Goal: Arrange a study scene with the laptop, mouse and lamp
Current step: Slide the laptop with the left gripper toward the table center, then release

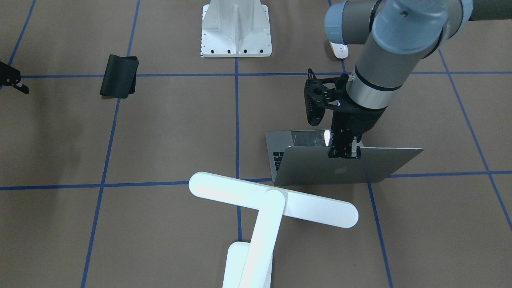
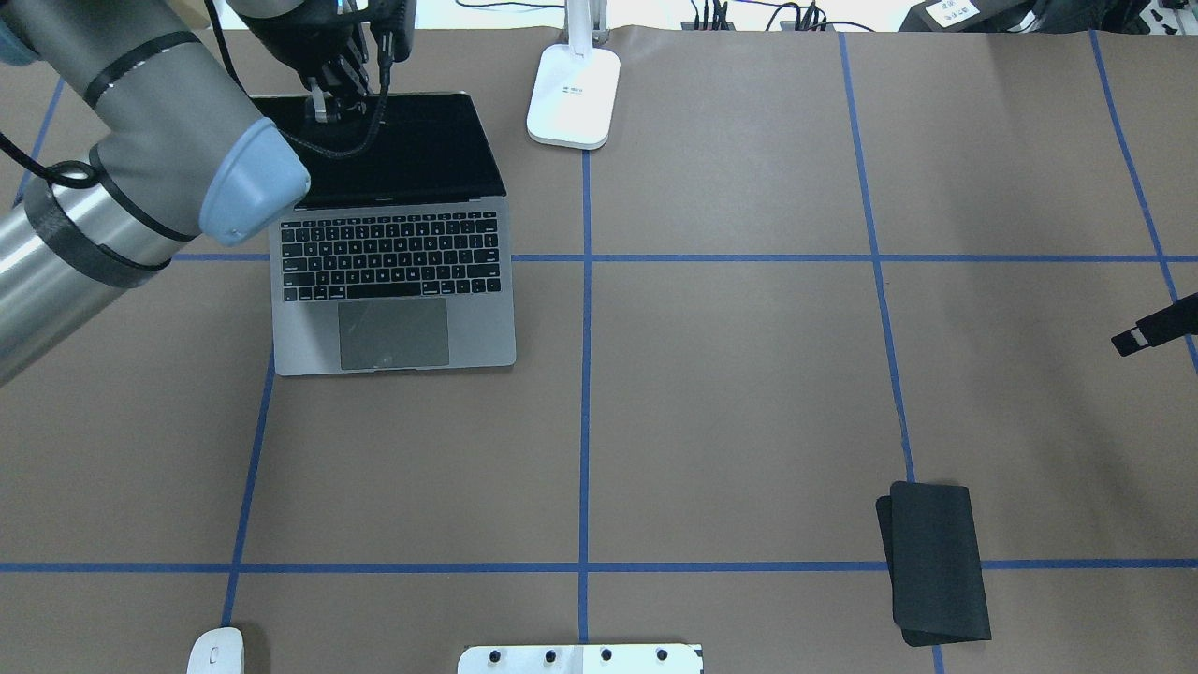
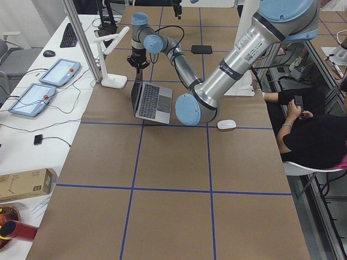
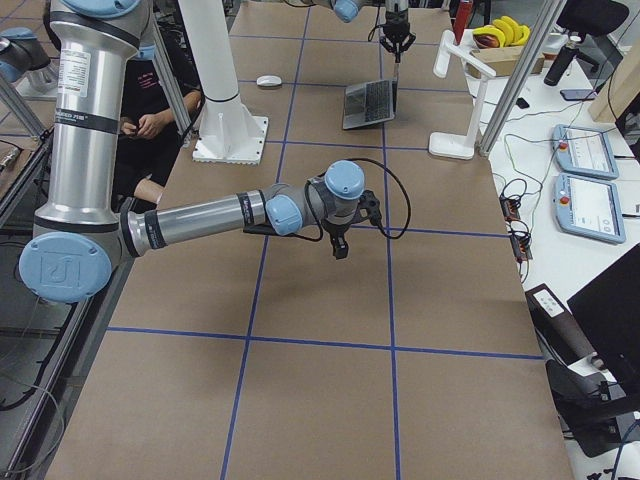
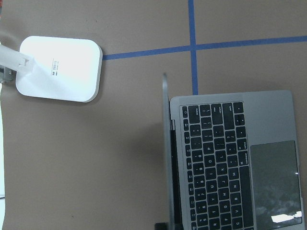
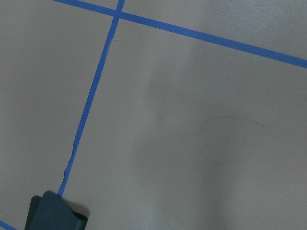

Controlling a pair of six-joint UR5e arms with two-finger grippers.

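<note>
The grey laptop [image 2: 393, 281] stands open at the table's far left, with its dark screen upright; its lid with the logo [image 1: 340, 168] faces the front camera. My left gripper [image 1: 344, 153] is shut on the top edge of the lid and also shows in the overhead view [image 2: 329, 105]. The left wrist view shows the lid edge-on beside the keyboard [image 5: 216, 163]. The white lamp [image 1: 272, 200] stands beyond the laptop, and its base [image 2: 574, 96] is next to the screen. The white mouse [image 2: 217, 651] lies near the robot's left side. My right gripper [image 2: 1149, 330] hovers empty at the right edge, its fingers wide apart.
A folded black pad [image 2: 936, 562] lies at the near right and shows in the right wrist view [image 6: 53, 213]. A white bolted pedestal [image 1: 236, 30] stands at the robot's base. Blue tape lines cross the brown table [image 2: 730, 393]. A seated person [image 3: 309, 130] is beside the table.
</note>
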